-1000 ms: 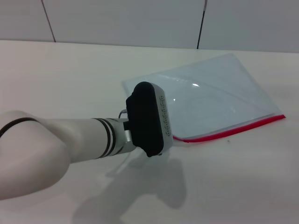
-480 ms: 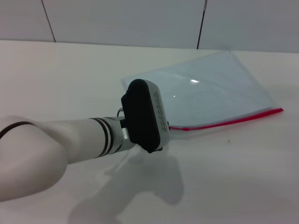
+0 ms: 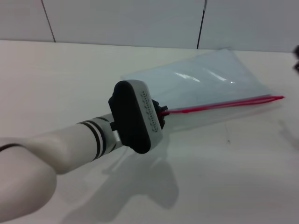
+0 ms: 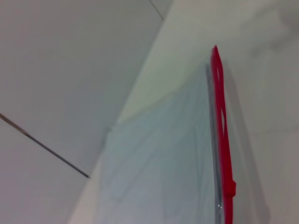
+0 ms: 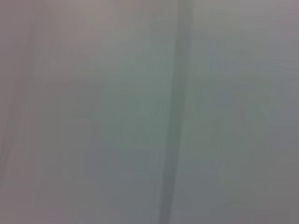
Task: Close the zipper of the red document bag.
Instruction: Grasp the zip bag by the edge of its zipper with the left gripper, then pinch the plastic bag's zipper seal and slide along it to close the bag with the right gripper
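The red document bag point(image 3: 205, 84), a pale translucent pouch, lies at the table's right back with its red-trimmed edge raised off the surface. The zipper point(image 3: 224, 104) runs as a thin red strip from the bag's right corner to my left gripper point(image 3: 162, 113), which is shut on its left end, mostly hidden behind the black wrist housing. The left wrist view looks along the zipper point(image 4: 223, 135) and the bag point(image 4: 163, 168), with a small red tab point(image 4: 231, 188) on the strip. A dark piece of my right gripper point(image 3: 296, 59) shows at the right edge.
The white table point(image 3: 70, 74) stretches out on all sides of the bag. Behind it stands a grey wall with dark seams point(image 3: 201, 23). The right wrist view shows only a blurred grey surface with one dark line point(image 5: 173, 121).
My left gripper has risen and drawn back leftward with the zipper's end, lifting and tilting the bag's red edge. A dark part of the right gripper has appeared at the right edge.
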